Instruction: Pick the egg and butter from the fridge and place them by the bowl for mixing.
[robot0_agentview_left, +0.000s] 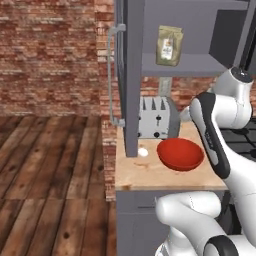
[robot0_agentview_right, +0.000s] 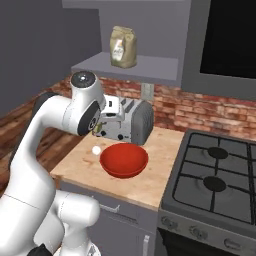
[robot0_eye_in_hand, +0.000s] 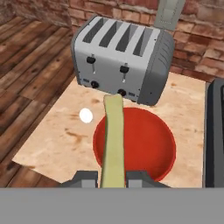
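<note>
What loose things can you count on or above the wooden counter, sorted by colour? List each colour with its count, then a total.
White: 1, the egg
Red: 1, the bowl
Silver: 1, the toaster
Pale yellow-green: 1, the butter, held in the claw over the bowl
Tan: 1, the bag on the shelf
Total: 5

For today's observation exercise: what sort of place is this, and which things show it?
A kitchen, computer-rendered: a silver toaster and red bowl sit on a wooden counter beside a gas stove.
</note>
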